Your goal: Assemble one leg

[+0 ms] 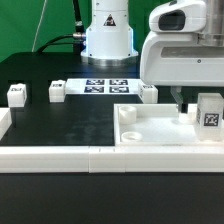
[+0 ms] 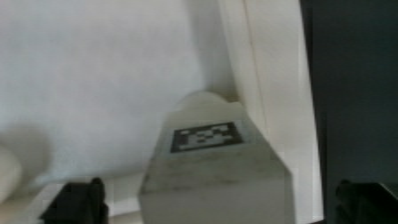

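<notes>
**A:** What can't we make out here? The gripper (image 1: 207,108) fingertips barely peek in on the wrist cam, and the arm's bulk cuts off that far tray (image 1: 160,127) corner.

**B:** Yeah. The jaws are spread wide though, and the leg (image 2: 217,150) stands between them over the tray, tag facing us. They're not touching it yet.

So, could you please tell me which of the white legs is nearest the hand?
The leg standing on the tray at the exterior view's right, just under the hand. The other three sit apart on the black table: two at the left, one behind the tray.
</notes>
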Available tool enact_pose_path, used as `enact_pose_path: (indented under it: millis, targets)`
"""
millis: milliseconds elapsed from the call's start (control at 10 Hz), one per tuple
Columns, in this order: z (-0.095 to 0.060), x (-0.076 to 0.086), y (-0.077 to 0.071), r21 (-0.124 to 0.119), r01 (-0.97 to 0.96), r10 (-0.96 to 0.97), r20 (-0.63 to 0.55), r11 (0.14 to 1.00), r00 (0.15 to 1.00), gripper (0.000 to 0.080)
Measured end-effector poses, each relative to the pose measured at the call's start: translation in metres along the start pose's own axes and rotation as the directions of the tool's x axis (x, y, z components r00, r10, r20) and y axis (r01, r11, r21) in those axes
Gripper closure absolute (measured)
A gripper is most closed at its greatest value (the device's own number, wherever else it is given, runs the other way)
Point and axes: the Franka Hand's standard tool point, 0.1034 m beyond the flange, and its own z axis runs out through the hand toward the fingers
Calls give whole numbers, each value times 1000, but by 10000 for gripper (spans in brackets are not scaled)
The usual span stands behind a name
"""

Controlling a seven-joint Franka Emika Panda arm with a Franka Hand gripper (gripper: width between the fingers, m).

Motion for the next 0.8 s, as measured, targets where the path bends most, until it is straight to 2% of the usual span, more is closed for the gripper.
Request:
enact_pose_path:
  millis: [100, 200, 300, 600, 800]
  targets:
    - [0, 0, 0, 0, -2, 2, 0, 1000, 1000, 338]
    - [0, 0, 0, 0, -2, 2, 0, 1000, 1000, 338]
    - [0, 0, 0, 0, -2, 2, 0, 1000, 1000, 515]
    - [0, 0, 0, 0, -8, 8, 0, 1000, 1000, 509]
    - [0, 1, 0, 3, -83, 83, -8, 997, 997, 509]
